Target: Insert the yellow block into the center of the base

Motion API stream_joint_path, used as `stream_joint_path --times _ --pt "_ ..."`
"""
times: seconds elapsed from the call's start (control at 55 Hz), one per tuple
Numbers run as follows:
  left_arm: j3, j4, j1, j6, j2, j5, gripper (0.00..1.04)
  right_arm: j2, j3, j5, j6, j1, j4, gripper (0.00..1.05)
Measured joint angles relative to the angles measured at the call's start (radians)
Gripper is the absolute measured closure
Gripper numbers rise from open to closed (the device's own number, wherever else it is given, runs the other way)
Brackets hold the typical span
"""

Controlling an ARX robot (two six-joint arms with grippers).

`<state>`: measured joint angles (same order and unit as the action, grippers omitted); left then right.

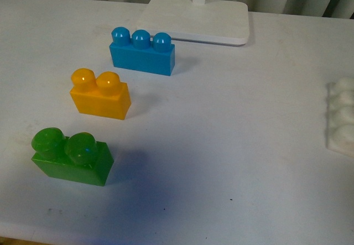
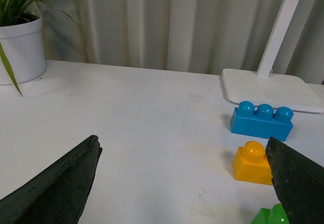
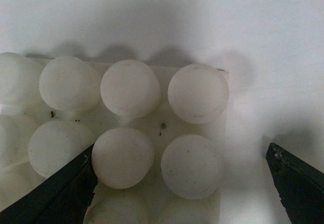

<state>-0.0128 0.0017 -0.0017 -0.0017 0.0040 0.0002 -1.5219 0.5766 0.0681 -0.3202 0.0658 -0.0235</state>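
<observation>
The yellow block [image 1: 99, 94] stands upright on the white desk [image 1: 221, 162], left of middle, with nothing holding it. A blue brick [image 1: 142, 51] sits farther back and a green brick [image 1: 72, 156] nearer, each apart from it. The base [image 1: 343, 118] lies well apart at the far right, where the front view's edge cuts it off (only a few studs show). Neither arm appears in that view. A lamp stand [image 1: 193, 18] sits at the far side, its post cropped.

In the left wrist view the left jaws are spread wide over bare desk. One dark finger hides part of the yellow block [image 2: 251, 164], so only one stud shows, and only a corner of the green brick [image 2: 271, 216] is visible. A plant pot [image 2: 20, 49] is cut off at the edge.

In the right wrist view the right jaws are also wide and hold nothing. They hang close over a corner of the base [image 3: 197, 92], whose other studs run out of frame.
</observation>
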Motion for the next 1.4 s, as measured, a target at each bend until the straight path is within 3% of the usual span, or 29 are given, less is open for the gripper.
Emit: stream_joint_path --times 0.273,0.564,0.945,1.4 --pt "0.000 0.000 0.000 0.000 0.000 0.000 0.06 -0.042 0.041 0.042 -0.134 0.186 -0.010 0.09" --pt "0.000 0.000 0.000 0.000 0.000 0.000 0.06 -0.069 0.083 0.040 -0.233 0.326 0.000 0.09" --pt "0.000 0.000 0.000 0.000 0.000 0.000 0.06 -0.073 0.099 0.014 -0.292 0.427 0.008 0.09" --pt "0.000 0.000 0.000 0.000 0.000 0.000 0.06 -0.071 0.099 0.001 -0.359 0.441 -0.001 0.09"
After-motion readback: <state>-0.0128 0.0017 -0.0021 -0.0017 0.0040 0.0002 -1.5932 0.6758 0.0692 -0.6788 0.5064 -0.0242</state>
